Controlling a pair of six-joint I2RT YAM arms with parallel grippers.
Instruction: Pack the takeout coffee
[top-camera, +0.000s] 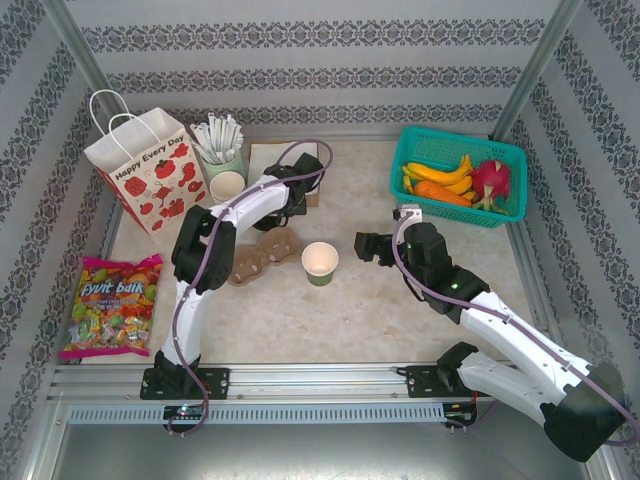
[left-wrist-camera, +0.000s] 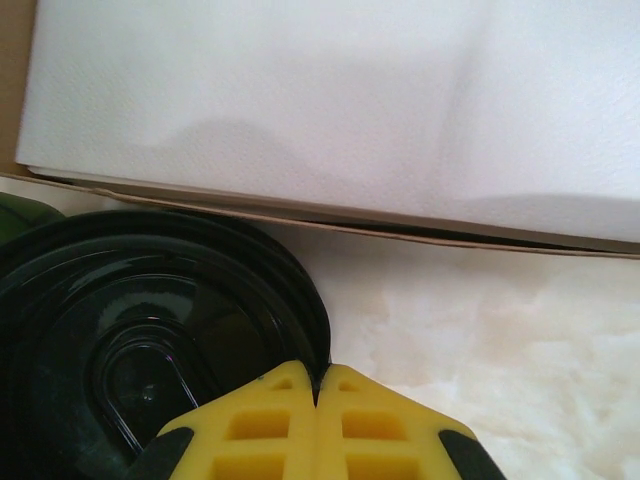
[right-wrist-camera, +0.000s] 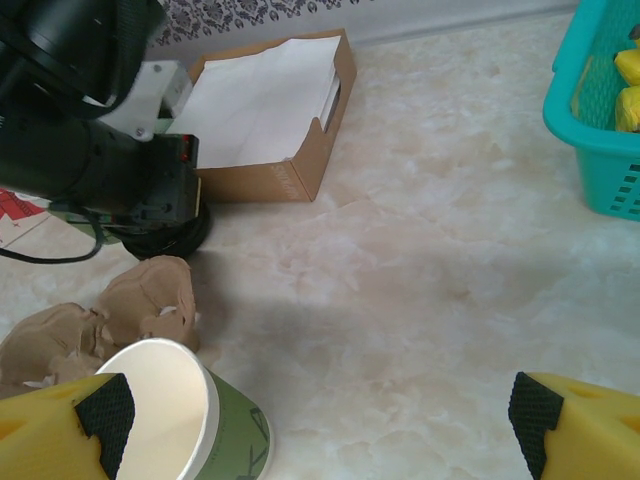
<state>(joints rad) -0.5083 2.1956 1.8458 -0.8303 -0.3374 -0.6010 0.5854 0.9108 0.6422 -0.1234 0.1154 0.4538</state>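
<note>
The takeout coffee's green paper cup (top-camera: 320, 263) stands open-topped at mid-table, its white inside showing, and sits at the lower left of the right wrist view (right-wrist-camera: 225, 432). A round black plastic lid (left-wrist-camera: 120, 330) lies on the table beside the napkin box. My left gripper (left-wrist-camera: 318, 385) is shut on that lid's rim, the yellow fingers pinched together over its edge; from above it (top-camera: 292, 195) sits by the box. My right gripper (top-camera: 365, 245) hovers open just right of the cup, nothing between its fingers (right-wrist-camera: 100, 420).
A brown pulp cup carrier (top-camera: 262, 255) lies left of the cup. The cardboard napkin box (top-camera: 272, 160), a green holder of white sticks (top-camera: 220, 145) and a printed paper bag (top-camera: 145, 170) stand at the back left. A teal fruit basket (top-camera: 500, 155) is back right; a candy bag (top-camera: 112, 305) lies front left.
</note>
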